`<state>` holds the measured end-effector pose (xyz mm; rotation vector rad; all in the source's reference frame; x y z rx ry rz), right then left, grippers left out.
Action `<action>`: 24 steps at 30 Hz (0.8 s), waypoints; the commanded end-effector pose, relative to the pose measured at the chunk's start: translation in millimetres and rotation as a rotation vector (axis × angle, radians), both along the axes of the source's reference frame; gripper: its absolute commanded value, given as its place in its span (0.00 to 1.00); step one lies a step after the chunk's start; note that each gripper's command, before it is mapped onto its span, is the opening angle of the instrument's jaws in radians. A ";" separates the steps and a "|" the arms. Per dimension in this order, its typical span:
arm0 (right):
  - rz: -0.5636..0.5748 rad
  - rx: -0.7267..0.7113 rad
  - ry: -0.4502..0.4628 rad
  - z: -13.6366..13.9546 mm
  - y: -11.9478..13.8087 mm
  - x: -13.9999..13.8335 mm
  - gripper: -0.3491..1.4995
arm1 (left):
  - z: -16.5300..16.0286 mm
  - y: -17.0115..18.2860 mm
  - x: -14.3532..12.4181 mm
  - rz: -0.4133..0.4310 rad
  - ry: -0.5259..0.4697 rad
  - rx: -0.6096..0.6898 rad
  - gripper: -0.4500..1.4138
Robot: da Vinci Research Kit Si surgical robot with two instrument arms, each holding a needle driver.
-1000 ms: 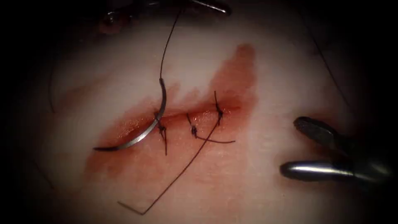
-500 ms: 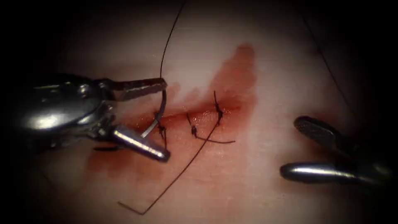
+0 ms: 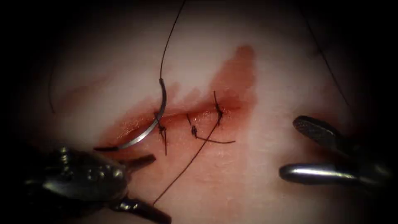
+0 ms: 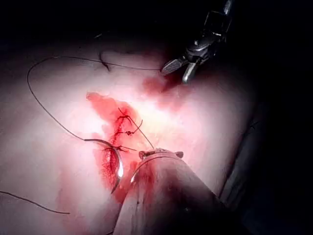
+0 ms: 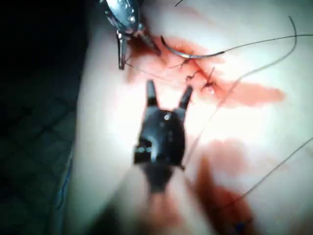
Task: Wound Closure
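The curved needle [image 3: 154, 122] lies free on the tissue [image 3: 265, 74], across the left end of the cut [image 3: 182, 114]. Its whole curve shows; the point faces lower left. Thread [image 3: 168, 41] runs up from its blunt end. My left tool [image 3: 161, 188] hovers at the lower left, just below the needle's point, jaws open and holding nothing. A strand of thread [image 3: 186, 166] runs down toward its jaws. To the right of the cut, my right tool [image 3: 289, 146] stands open and holds nothing. The right wrist view shows the right tool [image 5: 168, 95], the needle [image 5: 188, 55] and the left tool [image 5: 128, 29].
Three knotted stitches [image 3: 193, 131] with thread ends of uneven length sit along the cut. Red fluid [image 3: 232, 74] stains the tissue around and above it. Loose thread [image 3: 327, 62] lies over the tissue at the far right and far left. The left wrist view shows the needle [image 4: 117, 161].
My left tool came in from the top edge, passed over the needle at the left, and now sits lower left below the needle's point. Needle and right tool have not moved.
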<state>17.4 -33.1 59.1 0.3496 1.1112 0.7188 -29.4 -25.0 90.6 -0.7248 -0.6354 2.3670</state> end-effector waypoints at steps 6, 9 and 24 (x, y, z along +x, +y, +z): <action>-0.011 -0.002 -0.005 0.5 -0.9 1.2 0.84 | 2.3 -1.2 -0.8 0.021 -0.002 0.001 0.39; -0.010 -0.002 -0.005 0.5 -1.0 1.3 0.84 | 2.4 -1.5 -0.6 0.050 -0.016 -0.013 0.00; -0.292 -0.360 -0.077 2.6 -0.7 6.9 0.80 | -1.3 3.8 -1.3 0.046 -0.052 -0.143 0.00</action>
